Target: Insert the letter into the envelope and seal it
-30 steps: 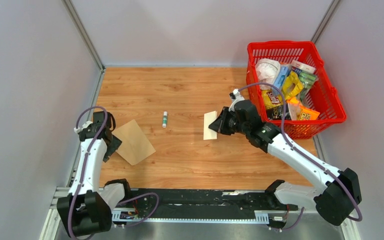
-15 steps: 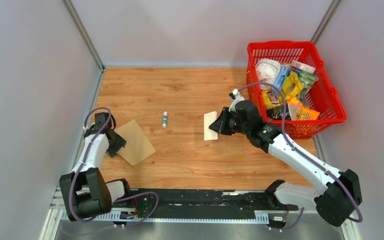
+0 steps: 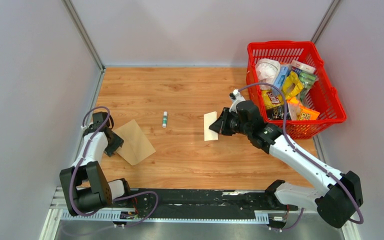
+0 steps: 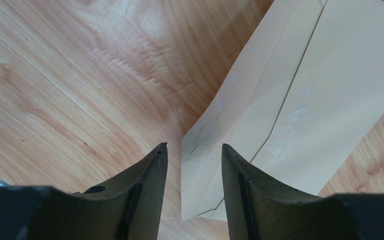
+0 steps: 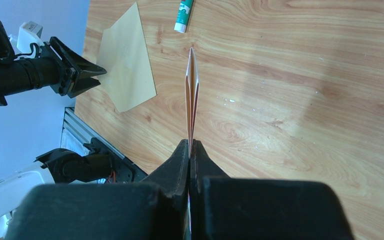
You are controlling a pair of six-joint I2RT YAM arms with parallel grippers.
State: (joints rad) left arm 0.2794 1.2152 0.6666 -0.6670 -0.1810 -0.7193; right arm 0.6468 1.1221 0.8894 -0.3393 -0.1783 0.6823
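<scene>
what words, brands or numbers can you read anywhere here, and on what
No text can be read in any view.
On the packets in the red basket: printing shows, too small to read.
On the glue stick: green and white label, blurred.
On the envelope: no print on the face that shows.
On the letter: no writing visible.

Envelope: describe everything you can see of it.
The envelope is tan kraft paper, rectangular, lying flat and skewed at the left of the wooden table. A straight seam crosses its face, with creases and scuffs near one corner. That corner shows between the open fingers of the left gripper; contact is unclear. Nothing else touches it.
</scene>
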